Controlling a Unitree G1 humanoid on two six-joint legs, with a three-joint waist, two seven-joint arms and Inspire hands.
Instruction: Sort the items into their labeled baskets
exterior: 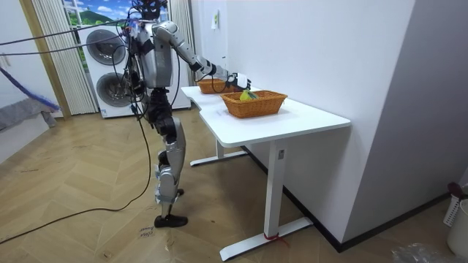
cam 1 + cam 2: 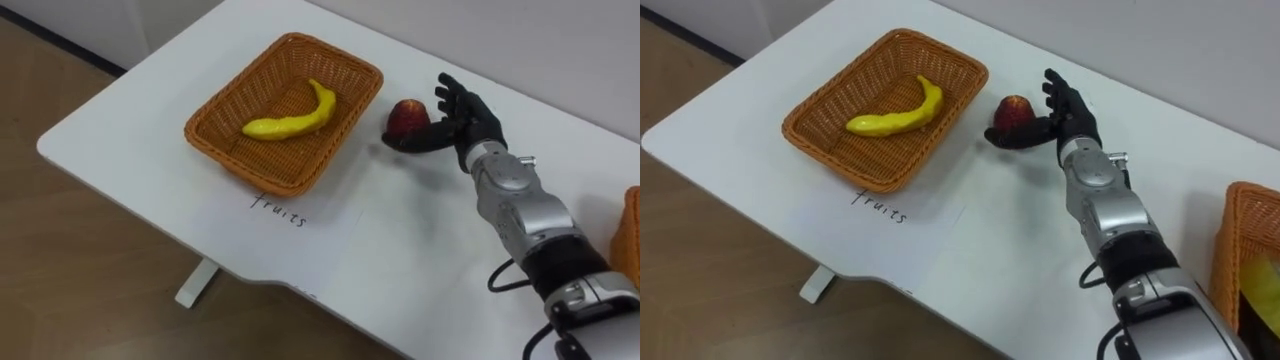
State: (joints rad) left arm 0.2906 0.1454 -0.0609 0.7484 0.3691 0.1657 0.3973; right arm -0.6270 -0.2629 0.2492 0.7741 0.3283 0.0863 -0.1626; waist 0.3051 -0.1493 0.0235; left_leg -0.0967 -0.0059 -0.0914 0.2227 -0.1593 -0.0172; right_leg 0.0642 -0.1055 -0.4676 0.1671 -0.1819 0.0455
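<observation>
Black right hand (image 2: 462,118) at the end of a silver forearm, stretched in from the near right over the white table (image 2: 400,240). Open at a red apple (image 2: 406,117): thumb hooked beneath, remaining fingers raised behind on the right. Apple thus on the left side of the palm, facing the target. Impossible to tell whether lifted clear or resting on the tabletop.

Round fruit, so no long axis worth aligning; stem direction not discernible.

Just left of the apple, close but apart: the right wall of a woven wicker basket (image 2: 236,83), rectangular, long axis from near left to far right. Inside, a yellow banana (image 2: 290,122), lying along that same axis, curved tip toward the far right corner, the end nearest the hand. Free floor on the near right of the basket, between banana and wall. Handwritten label (image 2: 278,208) on the table just near of the basket.

Probable next move, judged from the layout: grasp, short carry leftward, up over the rim, release clear of the banana.

At the far right edge, well apart: a second wicker basket (image 2: 1228,250), contents unclear.
</observation>
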